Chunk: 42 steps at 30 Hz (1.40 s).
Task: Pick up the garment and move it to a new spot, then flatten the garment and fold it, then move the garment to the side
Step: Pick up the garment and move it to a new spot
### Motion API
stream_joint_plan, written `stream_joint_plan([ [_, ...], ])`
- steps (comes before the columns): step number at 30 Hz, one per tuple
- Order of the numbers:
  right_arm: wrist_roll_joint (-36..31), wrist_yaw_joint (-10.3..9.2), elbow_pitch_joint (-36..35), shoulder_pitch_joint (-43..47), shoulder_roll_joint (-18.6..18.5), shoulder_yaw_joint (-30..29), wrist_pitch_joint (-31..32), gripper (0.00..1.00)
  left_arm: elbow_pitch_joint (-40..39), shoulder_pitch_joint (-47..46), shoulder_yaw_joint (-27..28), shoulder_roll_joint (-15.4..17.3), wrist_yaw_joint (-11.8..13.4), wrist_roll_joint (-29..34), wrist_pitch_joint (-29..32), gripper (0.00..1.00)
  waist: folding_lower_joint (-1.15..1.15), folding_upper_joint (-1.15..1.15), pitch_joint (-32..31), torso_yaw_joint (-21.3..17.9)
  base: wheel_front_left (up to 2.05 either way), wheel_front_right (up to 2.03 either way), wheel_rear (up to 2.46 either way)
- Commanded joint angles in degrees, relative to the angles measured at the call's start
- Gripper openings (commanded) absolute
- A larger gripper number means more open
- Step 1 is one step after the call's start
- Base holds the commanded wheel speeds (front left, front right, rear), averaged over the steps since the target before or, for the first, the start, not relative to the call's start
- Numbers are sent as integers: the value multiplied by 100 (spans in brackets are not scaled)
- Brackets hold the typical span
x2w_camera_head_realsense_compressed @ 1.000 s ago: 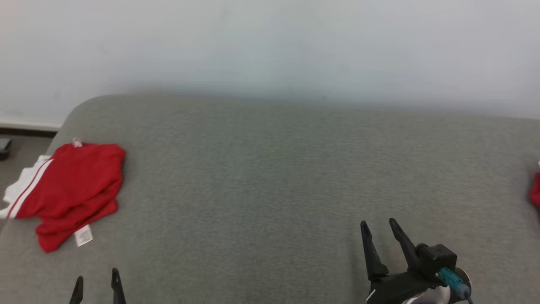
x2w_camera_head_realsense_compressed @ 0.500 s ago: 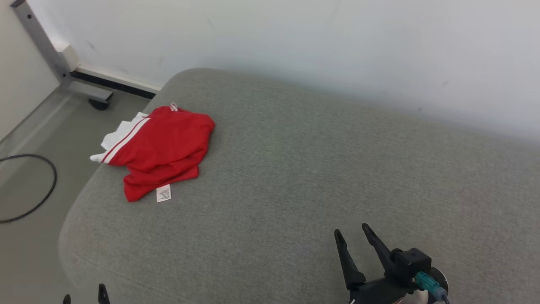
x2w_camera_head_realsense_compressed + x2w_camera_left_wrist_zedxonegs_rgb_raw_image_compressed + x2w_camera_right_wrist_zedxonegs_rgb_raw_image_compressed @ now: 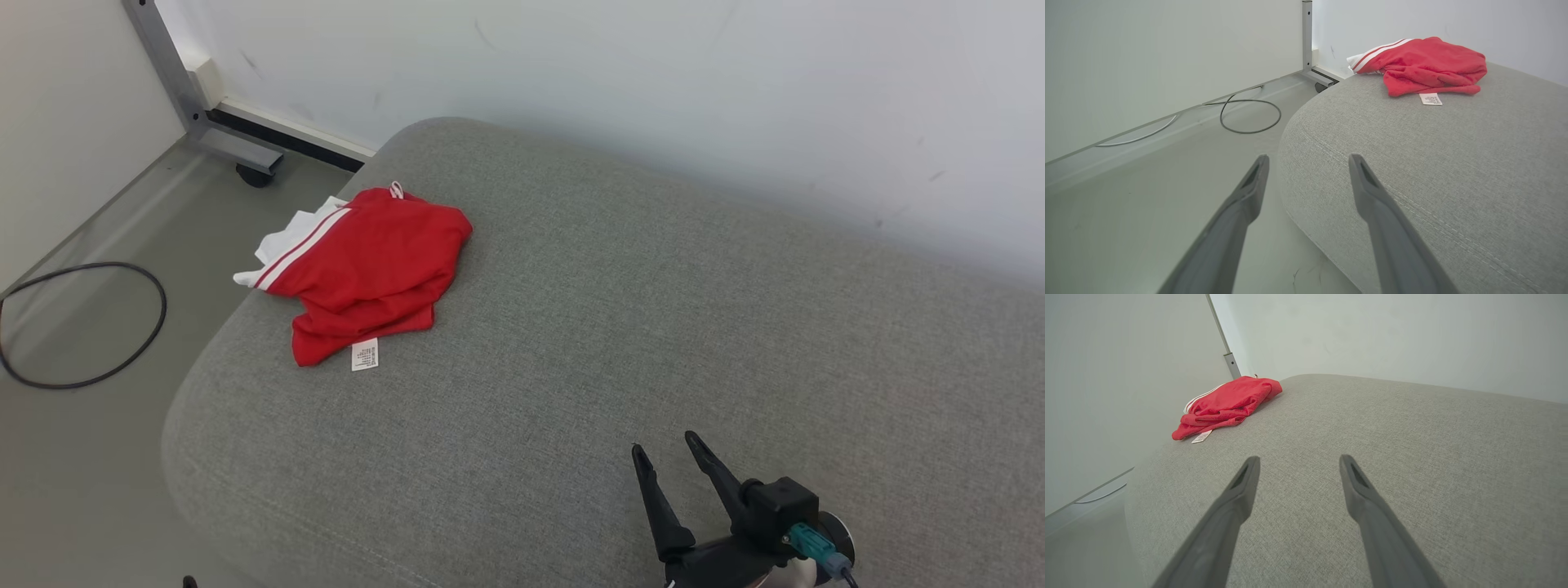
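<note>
The red garment [image 3: 367,269] lies in a loose heap near the corner of the grey cushion [image 3: 620,327]. Its white striped part [image 3: 290,245] reaches the rounded edge, and a small care label [image 3: 365,355] sticks out on the side nearest the robot. It is bunched and doubled over itself, so I judge that no flattening or folding has been done and the first step, the pick-up, is not yet begun.

The right hand [image 3: 664,443] hovers low over bare cushion with its two fingers spread wide and nothing between them. From this hand the garment is well ahead and to the left, far out of reach.

The left hand [image 3: 1308,157] is also spread wide and empty. It hangs beside the cushion's edge, one finger over the floor [image 3: 1167,183] and the other before the cushion's side. From it the garment is ahead and to the right, well apart.

Both hands are open probably because they are prepared for the grasp. The left hand looks better placed for the first reach. The heap is soft, so a pinch on an upper fold may lift only one layer.
</note>
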Motion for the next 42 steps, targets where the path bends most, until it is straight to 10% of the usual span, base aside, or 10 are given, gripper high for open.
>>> stream_joint_plan([
  [1,-27,-13,-8,75,0,-26,2,100,110,14,-17,-7,-43,-85,-19,100,0,0,1,-19,0,0,0],
  [15,-284,-13,-246,-112,-195,-80,2,100,618,-1101,246,98,-356,-81,-20,100,0,0,577,-658,0,0,0],
  [42,-129,-13,-1526,-760,-1336,106,2,100,3368,-4628,-98,1767,-411,-889,546,100,0,0,2240,-2063,0,0,0],
])
